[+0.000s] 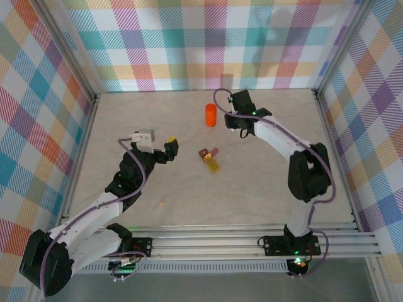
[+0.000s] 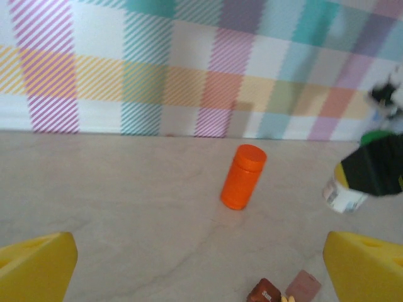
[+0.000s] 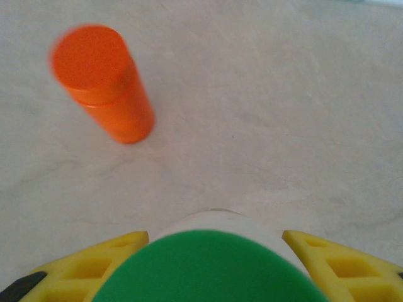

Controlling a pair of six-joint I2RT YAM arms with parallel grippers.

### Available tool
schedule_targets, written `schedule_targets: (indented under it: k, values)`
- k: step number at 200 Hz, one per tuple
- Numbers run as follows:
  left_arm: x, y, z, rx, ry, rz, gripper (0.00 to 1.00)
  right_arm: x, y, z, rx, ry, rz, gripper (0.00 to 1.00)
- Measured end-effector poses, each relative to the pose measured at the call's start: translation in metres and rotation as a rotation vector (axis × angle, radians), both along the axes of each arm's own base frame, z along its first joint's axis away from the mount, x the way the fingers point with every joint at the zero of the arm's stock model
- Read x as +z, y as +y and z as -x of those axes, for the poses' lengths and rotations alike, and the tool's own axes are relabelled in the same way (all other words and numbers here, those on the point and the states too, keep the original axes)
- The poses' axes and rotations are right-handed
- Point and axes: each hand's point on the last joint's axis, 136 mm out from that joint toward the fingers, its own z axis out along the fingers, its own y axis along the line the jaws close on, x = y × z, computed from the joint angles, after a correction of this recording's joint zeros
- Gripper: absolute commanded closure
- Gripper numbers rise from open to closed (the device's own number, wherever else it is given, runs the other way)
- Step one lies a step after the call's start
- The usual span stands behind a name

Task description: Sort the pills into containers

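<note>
An orange bottle (image 1: pixel 210 115) (image 2: pixel 243 176) (image 3: pixel 104 91) stands upright at the back middle of the table. Just right of it, my right gripper (image 1: pixel 241 124) (image 3: pixel 214 251) is shut on a white bottle with a green cap (image 3: pixel 214 270) (image 2: pixel 344 195), its yellow fingers (image 3: pixel 94 267) pressing both sides. My left gripper (image 1: pixel 169 148) (image 2: pixel 201 270) hangs open and holds nothing, left of a small brown pill box (image 1: pixel 204 154) (image 2: pixel 264 292) with a pink lid (image 2: pixel 304 286) beside it. A yellow pill box (image 1: pixel 214 165) lies just in front of those.
Plaid walls close in the table on the left, back and right. Bare tabletop (image 1: pixel 126 113) stretches across the back left and along the near edge in front of the arm bases.
</note>
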Motion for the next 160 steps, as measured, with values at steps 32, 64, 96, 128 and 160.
schedule_targets:
  k: [32,64,96,128,160]
  values:
    - [-0.009,0.011,0.001,0.068,0.058,0.076,0.0,-0.044,0.009,-0.022,0.002,0.064,0.008,0.69]
    - [-0.018,0.012,0.003,0.072,0.098,0.088,0.0,-0.065,0.018,-0.031,0.008,0.093,-0.009,0.68]
    - [-0.023,0.008,0.003,0.055,0.12,0.095,0.0,-0.071,0.02,-0.033,-0.005,0.095,-0.024,0.56]
    - [-0.025,0.003,0.002,0.032,0.135,0.095,0.0,-0.071,0.018,-0.036,-0.027,0.092,-0.041,0.4]
    - [-0.029,-0.001,0.001,0.021,0.153,0.107,0.0,-0.07,0.018,-0.038,-0.032,0.092,-0.067,0.27]
